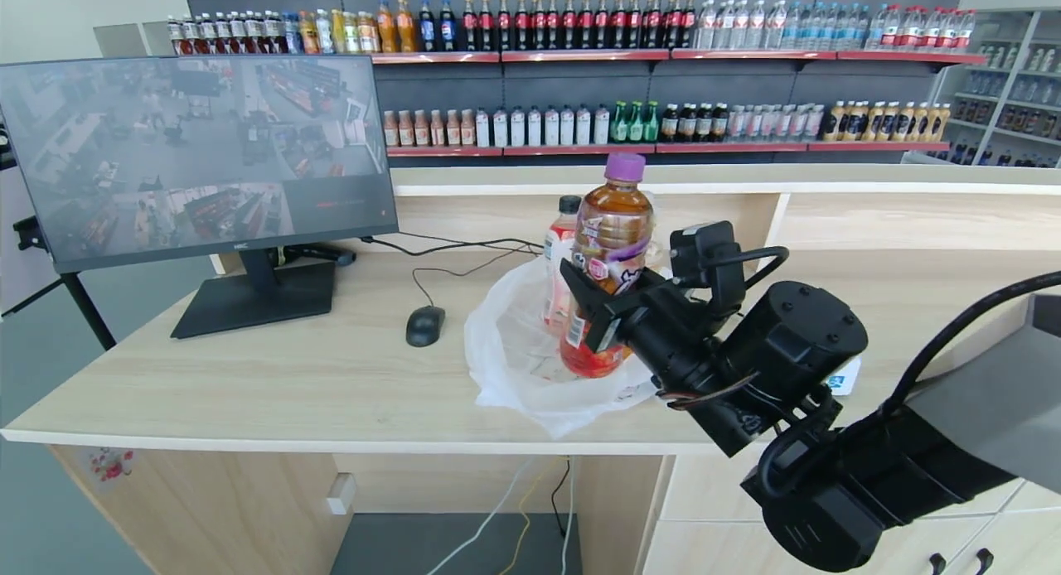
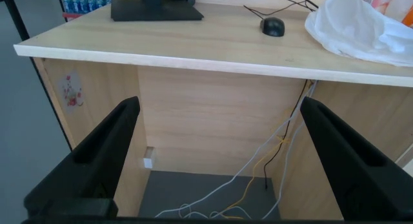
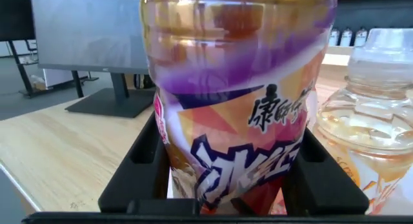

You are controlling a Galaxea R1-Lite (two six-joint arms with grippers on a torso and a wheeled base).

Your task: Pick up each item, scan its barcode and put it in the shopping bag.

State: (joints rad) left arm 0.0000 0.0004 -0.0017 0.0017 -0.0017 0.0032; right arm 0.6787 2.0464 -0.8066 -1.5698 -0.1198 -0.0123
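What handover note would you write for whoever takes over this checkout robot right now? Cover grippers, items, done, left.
Right gripper: shut on the purple-capped bottle, upright over the shopping bag on the counter.
Left gripper: open, empty, low before the counter.
Black-capped bottle: behind the held one; in or beside the bag, unclear.
Done: bottle picked up.
Left: lower it into the bag, release.
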